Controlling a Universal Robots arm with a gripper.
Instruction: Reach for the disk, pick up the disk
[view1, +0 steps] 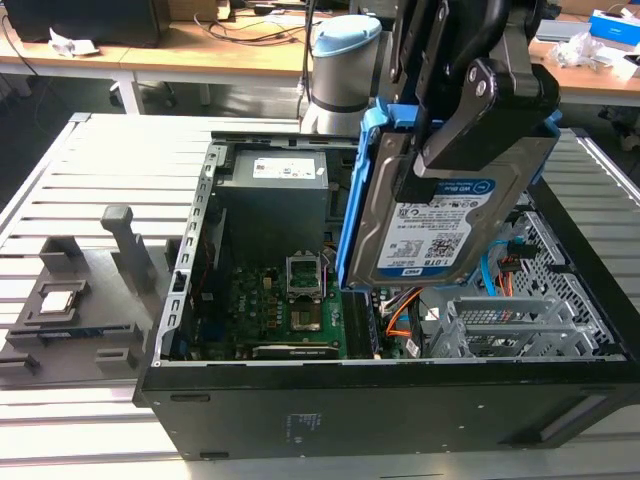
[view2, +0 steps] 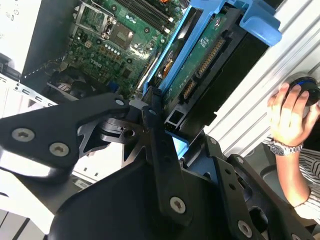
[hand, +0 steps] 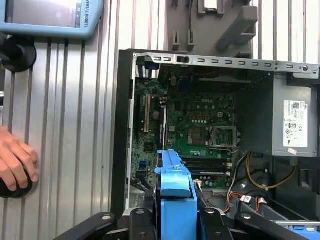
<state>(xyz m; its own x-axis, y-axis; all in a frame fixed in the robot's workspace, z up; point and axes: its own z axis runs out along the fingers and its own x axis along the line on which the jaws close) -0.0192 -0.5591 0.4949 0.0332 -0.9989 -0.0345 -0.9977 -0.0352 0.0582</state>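
Observation:
The disk (view1: 440, 235) is a silver hard drive with a white and blue label and a blue side bracket. It hangs tilted above the open computer case (view1: 400, 400), clear of the drive bays. My gripper (view1: 420, 182) is shut on its upper edge, one black finger lying across the label side. In the second wrist view the disk (view2: 205, 55) shows its green circuit board between my black fingers (view2: 159, 150). In the first wrist view my gripper (hand: 175, 216) clamps the disk by its blue bracket (hand: 176, 182).
The case holds a motherboard (view1: 290, 310), a grey power supply (view1: 275, 200) and metal drive bays (view1: 510, 330) with orange and blue cables. A grey fixture (view1: 70, 300) with a small chip lies on the exterior view's left. A person's hand (view2: 290, 112) rests on the slatted table.

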